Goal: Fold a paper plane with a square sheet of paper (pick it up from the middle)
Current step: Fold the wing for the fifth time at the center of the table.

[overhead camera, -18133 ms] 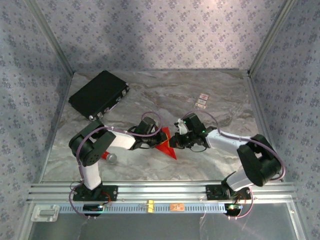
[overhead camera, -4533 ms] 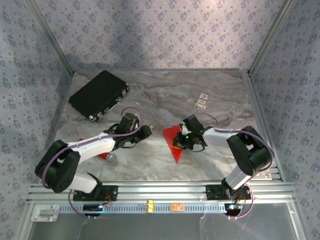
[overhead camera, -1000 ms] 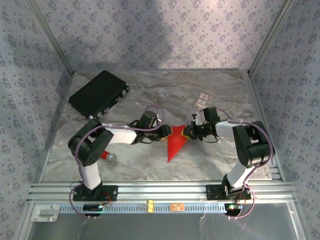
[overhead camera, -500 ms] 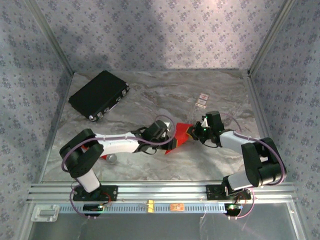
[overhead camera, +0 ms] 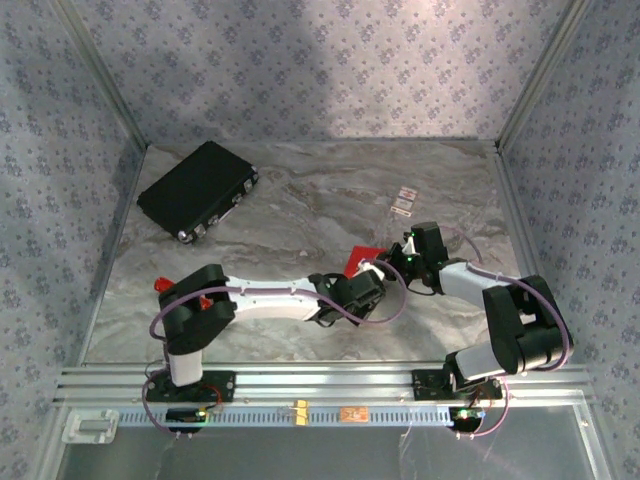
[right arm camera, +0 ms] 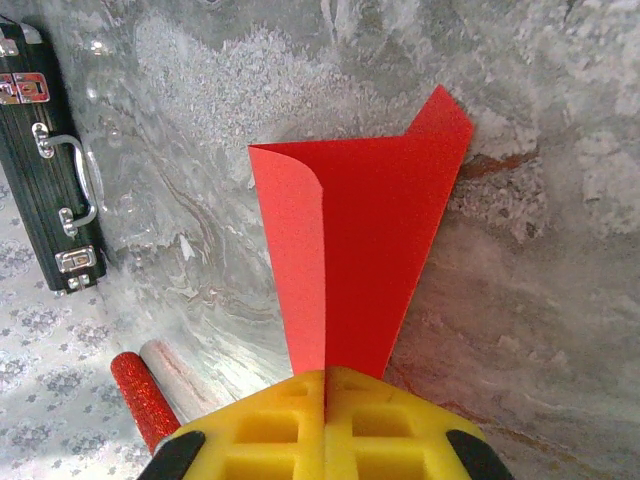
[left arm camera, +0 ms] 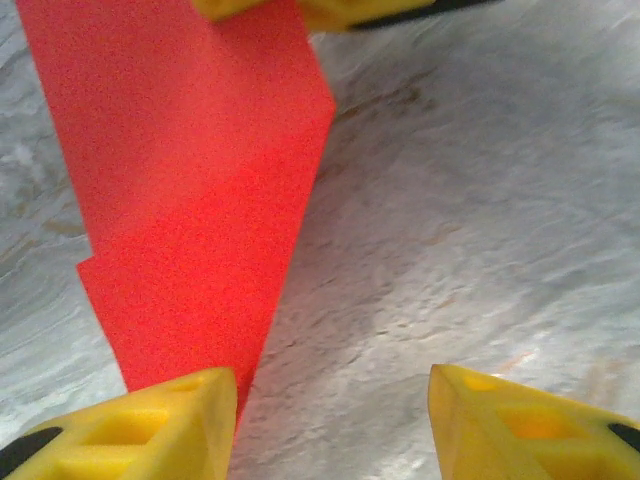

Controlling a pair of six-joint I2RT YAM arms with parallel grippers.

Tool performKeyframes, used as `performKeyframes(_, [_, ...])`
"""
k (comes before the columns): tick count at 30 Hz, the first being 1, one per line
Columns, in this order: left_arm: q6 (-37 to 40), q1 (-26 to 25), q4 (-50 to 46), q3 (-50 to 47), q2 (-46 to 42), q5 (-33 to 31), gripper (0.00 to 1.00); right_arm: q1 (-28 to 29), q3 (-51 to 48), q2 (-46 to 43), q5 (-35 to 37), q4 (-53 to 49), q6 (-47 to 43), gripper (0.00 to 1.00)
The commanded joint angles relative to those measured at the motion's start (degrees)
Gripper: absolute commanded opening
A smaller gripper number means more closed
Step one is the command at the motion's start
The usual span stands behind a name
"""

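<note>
The red sheet of paper (right arm camera: 370, 250), folded into a tapering shape with a centre crease, is pinched at its narrow end by my right gripper (right arm camera: 325, 385), whose yellow fingers are shut on it. In the top view the paper (overhead camera: 360, 258) sits at mid-table, just left of the right gripper (overhead camera: 385, 265). My left gripper (overhead camera: 368, 290) reaches in from the near side. In the left wrist view the left gripper (left arm camera: 330, 400) stands open over bare table, its left finger (left arm camera: 140, 425) at the edge of the paper (left arm camera: 190, 200).
A black case (overhead camera: 197, 188) lies at the back left, also in the right wrist view (right arm camera: 45, 150). A small red cylinder (right arm camera: 140, 400) lies on the marble table (overhead camera: 300, 190). Two small cards (overhead camera: 404, 202) sit at the back right. Patterned walls enclose the table.
My left arm has swung right and nearer, and its gripper has opened wider beside the paper. The paper still spreads out from the right gripper, which stays shut on it.
</note>
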Motion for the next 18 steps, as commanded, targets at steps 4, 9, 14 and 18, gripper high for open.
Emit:
performKeyframes(4, [1.2,-0.3,-4.1,0.7,0.2,-7.6,0.53,0.4,0.6,-0.2,-0.1,-0.4,0.9,0.04])
performKeyframes(9, [1.5,-0.3,-4.0,0.2,1.1,-7.3,0.5,0.5,0.5,-0.1,-0.3,-0.3,0.9,0.04])
performKeyframes(14, [1.4,-0.4,-4.3,0.4,2.1,-7.5,0.41,0.5,0.4,-0.1,-0.4,-0.1,1.0,0.03])
performKeyframes(18, [1.2,-0.4,-4.3,0.3,2.2,-8.3,0.38,0.4,0.2,-0.2,-0.4,0.1,1.1,0.04])
